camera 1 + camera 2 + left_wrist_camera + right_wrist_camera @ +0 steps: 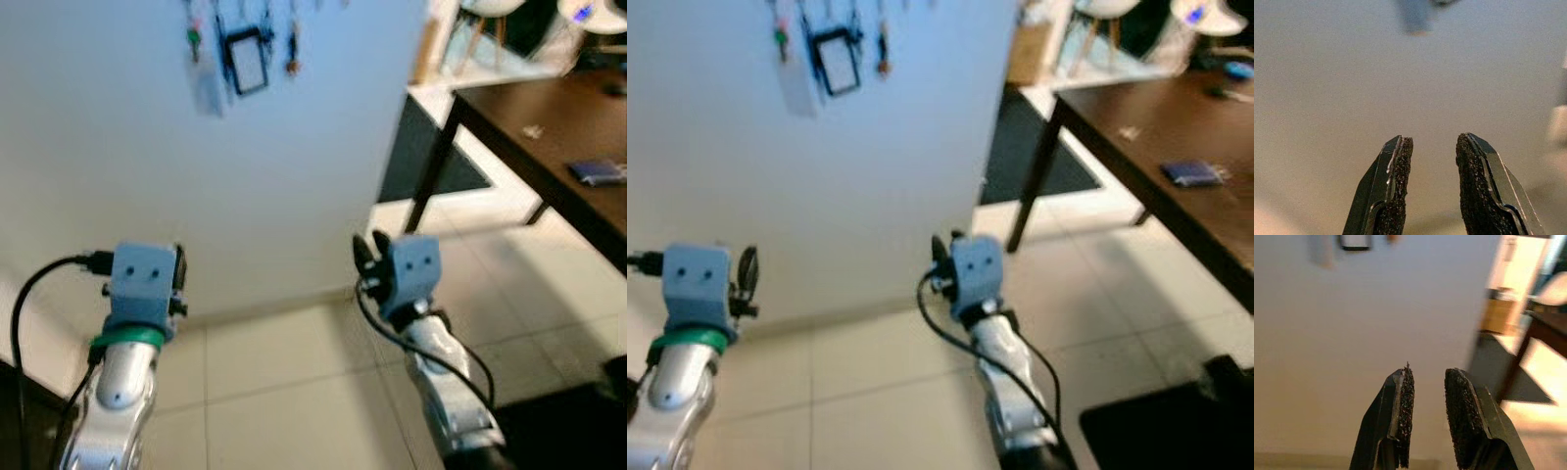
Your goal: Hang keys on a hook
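Observation:
Several small items hang high on the white wall (245, 196): a black-framed tag (245, 61), a pale tag (206, 93) and thin key-like pieces (292, 49), all blurred. I cannot make out the hooks. My left gripper (1432, 144) is held low in front of the wall, open, with nothing between its rough pads (1400, 161). My right gripper (1427, 374) is raised near the wall's right edge, also open and holding nothing. Both sit well below the hanging items, with the left wrist block (145, 279) in front of the wall and the right wrist block (409, 269) over the floor.
A dark brown table (549, 117) stands at the right with a blue object (598, 172) on it. Its leg (436, 166) is just past the wall's edge. Pale floor tiles (274, 382) lie below, and a dark mat (1156, 431) sits at the lower right.

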